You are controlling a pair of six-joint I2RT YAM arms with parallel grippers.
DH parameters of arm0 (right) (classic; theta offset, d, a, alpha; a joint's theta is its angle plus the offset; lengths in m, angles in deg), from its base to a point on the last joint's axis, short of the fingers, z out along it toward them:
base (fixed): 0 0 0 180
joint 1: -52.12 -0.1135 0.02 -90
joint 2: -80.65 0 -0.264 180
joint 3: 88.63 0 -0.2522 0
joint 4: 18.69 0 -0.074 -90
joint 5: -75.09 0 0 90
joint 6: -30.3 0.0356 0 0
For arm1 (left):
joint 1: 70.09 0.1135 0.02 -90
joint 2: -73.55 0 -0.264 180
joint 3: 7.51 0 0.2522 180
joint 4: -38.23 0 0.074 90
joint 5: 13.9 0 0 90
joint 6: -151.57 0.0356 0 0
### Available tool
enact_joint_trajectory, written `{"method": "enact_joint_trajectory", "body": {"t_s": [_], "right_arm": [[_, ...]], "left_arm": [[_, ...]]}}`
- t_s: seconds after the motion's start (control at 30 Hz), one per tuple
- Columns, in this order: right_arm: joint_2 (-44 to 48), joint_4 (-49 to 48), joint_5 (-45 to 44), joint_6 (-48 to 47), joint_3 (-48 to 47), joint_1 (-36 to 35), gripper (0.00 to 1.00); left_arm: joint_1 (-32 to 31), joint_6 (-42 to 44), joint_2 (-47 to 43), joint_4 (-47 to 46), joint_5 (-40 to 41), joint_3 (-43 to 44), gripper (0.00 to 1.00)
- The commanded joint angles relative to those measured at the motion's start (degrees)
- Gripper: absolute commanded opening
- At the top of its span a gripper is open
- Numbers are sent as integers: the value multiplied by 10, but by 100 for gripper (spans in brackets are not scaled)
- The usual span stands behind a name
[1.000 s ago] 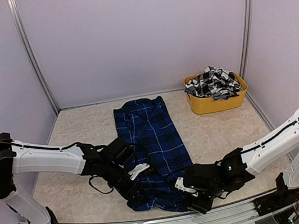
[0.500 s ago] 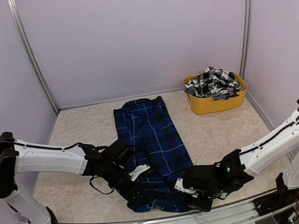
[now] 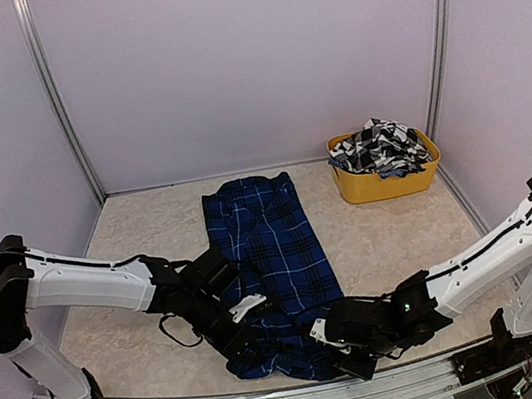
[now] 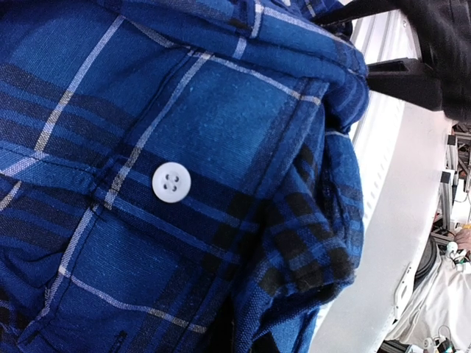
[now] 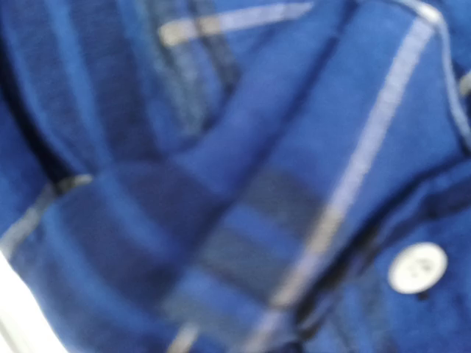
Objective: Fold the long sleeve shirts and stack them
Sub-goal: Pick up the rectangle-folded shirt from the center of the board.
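Pale marbled table (image 3: 134, 230), lilac walls on three sides, metal rail along the near edge.

Left arm reaches in low from the left. Left gripper (image 3: 249, 342) is down on the near-left part of the blue shirt (image 3: 272, 239), fingertips lost in the folds; can't tell how wide the jaws stand. Left wrist view: cloth fills most of the frame, bunched hem at right, one white button (image 4: 171, 181) on the placket.

Blue shirt lies mid-table as a long narrow strip, far end toward the back wall, near end rumpled close to the rail between the two grippers.

Right arm comes in low from the right. Right gripper (image 3: 336, 347) sits on the near-right hem; its jaws are partly open. Right wrist view: blurred blue plaid, another button (image 5: 417, 268) at lower right.

Far right: yellow tub (image 3: 385, 185), well apart from the blue shirt, with the black-and-white shirt (image 3: 377, 146) heaped in it, spilling over the rim.
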State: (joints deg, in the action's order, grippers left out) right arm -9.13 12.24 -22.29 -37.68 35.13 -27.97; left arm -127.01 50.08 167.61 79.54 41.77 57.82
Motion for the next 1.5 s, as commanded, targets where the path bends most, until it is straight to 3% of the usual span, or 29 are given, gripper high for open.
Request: {"method": "enact_joint_trajectory", "body": {"t_s": [0.0,0.27,0.63,1.07,1.27,1.47], "right_arm": [[-23,21,20,18,17,-13,29],[2,26,26,34,27,-27,0],[39,28,32,44,30,-29,0],[130,15,131,61,36,-16,0],[149,29,192,63,26,29,0],[177,48,288,45,21,125,0]], "left_arm": [[3,-8,-8,-12,-18,-8,0],[2,-24,-18,-22,-26,-20,0],[3,-34,-13,-37,-35,-25,0],[-11,-57,-41,-43,-55,-35,0],[-10,-54,-52,-30,-77,-19,0],[16,-30,-44,9,-104,5,0]]}}
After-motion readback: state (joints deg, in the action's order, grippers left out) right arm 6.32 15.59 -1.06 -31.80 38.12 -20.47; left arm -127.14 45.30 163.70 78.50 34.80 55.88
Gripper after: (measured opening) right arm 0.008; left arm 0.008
